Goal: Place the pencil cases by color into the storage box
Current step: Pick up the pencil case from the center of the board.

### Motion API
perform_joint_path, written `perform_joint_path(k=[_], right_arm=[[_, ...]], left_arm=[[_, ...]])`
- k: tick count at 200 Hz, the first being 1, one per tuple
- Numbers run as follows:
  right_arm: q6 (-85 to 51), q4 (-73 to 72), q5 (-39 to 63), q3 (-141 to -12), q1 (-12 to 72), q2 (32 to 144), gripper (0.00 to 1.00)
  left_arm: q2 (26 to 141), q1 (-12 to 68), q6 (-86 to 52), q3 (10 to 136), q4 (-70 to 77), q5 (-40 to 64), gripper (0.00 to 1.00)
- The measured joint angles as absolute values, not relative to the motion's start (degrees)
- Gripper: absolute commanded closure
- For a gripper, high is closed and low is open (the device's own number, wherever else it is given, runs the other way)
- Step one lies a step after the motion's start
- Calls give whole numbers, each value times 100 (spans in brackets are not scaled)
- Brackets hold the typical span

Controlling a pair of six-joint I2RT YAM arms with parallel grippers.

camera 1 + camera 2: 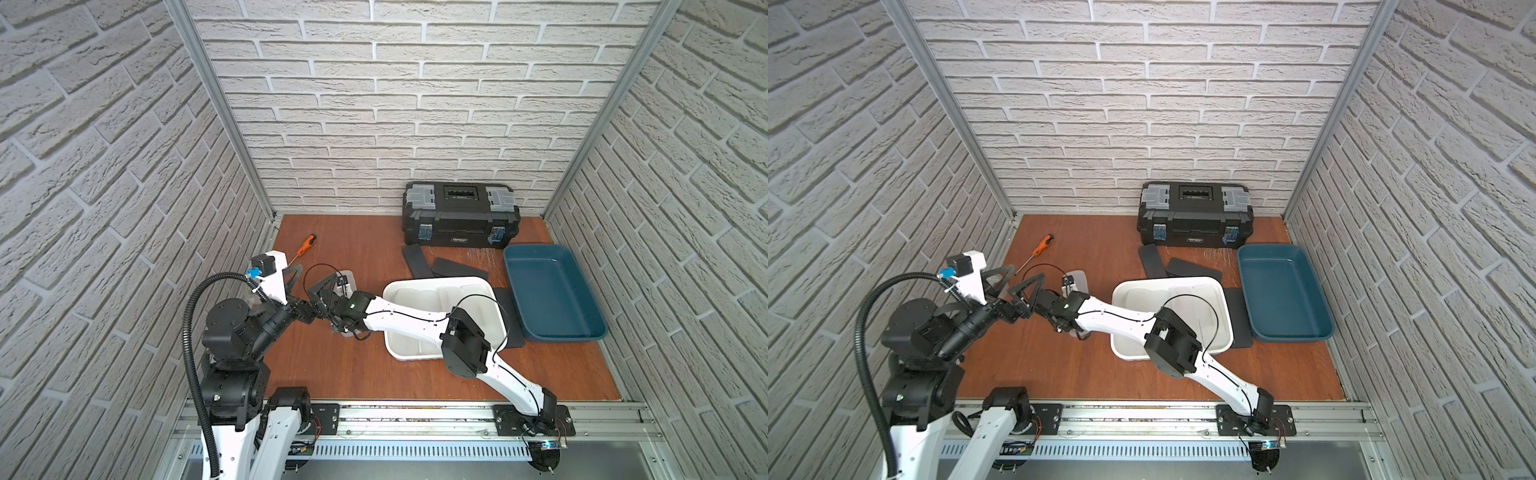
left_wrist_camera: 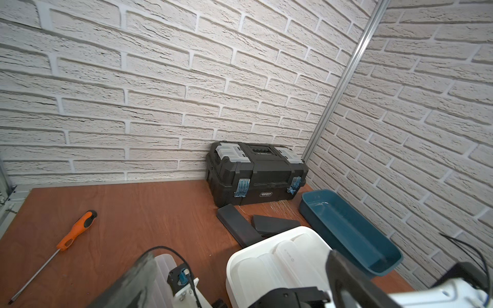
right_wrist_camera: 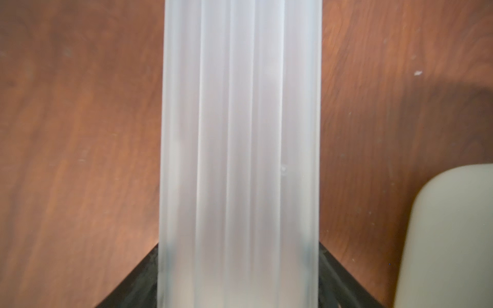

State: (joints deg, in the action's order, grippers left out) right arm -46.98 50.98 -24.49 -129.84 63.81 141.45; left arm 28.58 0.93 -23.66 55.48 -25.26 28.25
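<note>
Pencil cases, frosted: several lie side by side inside the white storage box (image 1: 436, 279), seen in both top views (image 1: 419, 299).
Ribbed frosted case (image 3: 240, 120): outside the box, just beside its wall on the left arm's side, running lengthwise along that wall; its far end shows past the right wrist in a top view (image 1: 352, 277).
Black cases: two lie flat just behind the box, towards the toolbox (image 1: 459, 208), one straight (image 1: 417, 259) and one slanted (image 1: 459, 268); a third (image 1: 511, 320) lies between the box and the blue tub (image 1: 552, 291).
Right end effector (image 3: 238, 248): closed partway onto the ribbed frosted case, a dark finger against each long edge. I cannot tell whether the case is off the worktop (image 1: 353, 374).
Left end effector (image 1: 318, 274): spread wide, holding nothing, above the worktop beyond the ribbed case from the box.
Blue tub: right next to the box, on the side away from the ribbed case.
Screwdriver (image 1: 306, 243): orange-handled, well apart from the box, past the left end effector.
</note>
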Motion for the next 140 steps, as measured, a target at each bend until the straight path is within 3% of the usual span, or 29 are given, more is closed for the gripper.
perform_joint_path(k=[97,140], right_arm=[[-4405,4735,-2543,-12532,6357,12860,30],[-4414,4571,-2543,-11557,6189,11926,30]], left_arm=[[3267,93,-2888,5776,-2036,2585,2],[3511,93,-3096,5867,-1706,2659,2]])
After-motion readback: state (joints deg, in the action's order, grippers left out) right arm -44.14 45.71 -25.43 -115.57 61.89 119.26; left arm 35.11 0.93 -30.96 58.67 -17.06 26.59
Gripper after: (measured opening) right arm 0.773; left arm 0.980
